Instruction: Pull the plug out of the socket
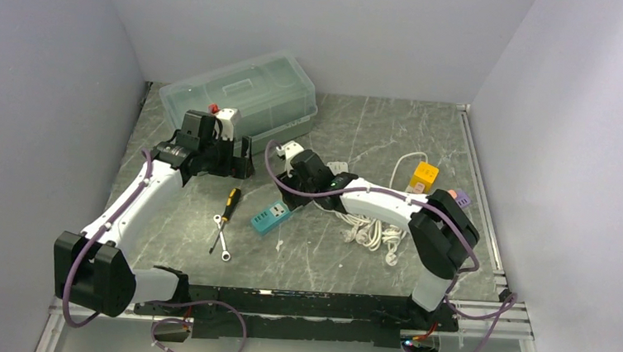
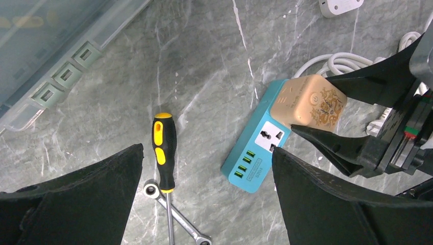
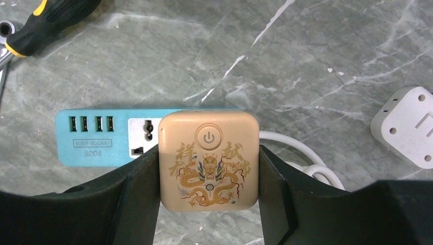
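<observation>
A beige plug with a gold dragon print and a power button sits on one end of the teal socket strip. My right gripper is shut on the plug, one black finger pressed against each of its side faces. The left wrist view shows the same grip from the side: plug, socket strip. My left gripper hangs open above the table, left of the strip, with nothing between its fingers. In the top view the strip lies mid-table under the right wrist.
A yellow-and-black screwdriver lies across a ratchet wrench left of the strip. A clear plastic box stands at the back left. A coiled white cable, a yellow adapter and a white adapter lie to the right.
</observation>
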Controlling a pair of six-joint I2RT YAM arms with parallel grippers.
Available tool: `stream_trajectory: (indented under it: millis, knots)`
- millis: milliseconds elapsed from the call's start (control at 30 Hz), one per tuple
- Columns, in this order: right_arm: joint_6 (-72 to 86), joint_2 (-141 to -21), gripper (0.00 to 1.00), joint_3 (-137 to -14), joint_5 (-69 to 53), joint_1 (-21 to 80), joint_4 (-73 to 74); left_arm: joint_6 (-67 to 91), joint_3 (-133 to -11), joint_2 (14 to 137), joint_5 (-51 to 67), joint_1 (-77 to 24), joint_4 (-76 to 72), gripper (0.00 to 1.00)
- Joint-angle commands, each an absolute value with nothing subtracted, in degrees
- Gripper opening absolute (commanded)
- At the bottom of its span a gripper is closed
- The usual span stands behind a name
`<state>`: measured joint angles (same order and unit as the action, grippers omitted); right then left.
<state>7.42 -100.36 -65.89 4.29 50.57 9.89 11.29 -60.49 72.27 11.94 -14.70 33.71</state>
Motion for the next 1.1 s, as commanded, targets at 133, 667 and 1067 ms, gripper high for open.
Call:
stream_trajectory:
  millis: [133, 667, 1067]
  knots:
    - [9.8, -98.1, 0.26, -64.0, 7.0, 51.2, 7.9, 10.9, -60.9, 72.4, 12.7, -14.9, 32.5, 1.0]
    - [8.8, -98.6, 0.11, -63.6, 25.0, 59.4, 7.0, 10.9, -61.1, 72.9, 12.6, -14.9, 32.8, 1.0]
    - [14.5, -95.5, 0.11, -62.6, 9.8, 53.2, 7.0, 11.0, -61.0, 72.6, 12.7, -14.9, 32.8, 1.0]
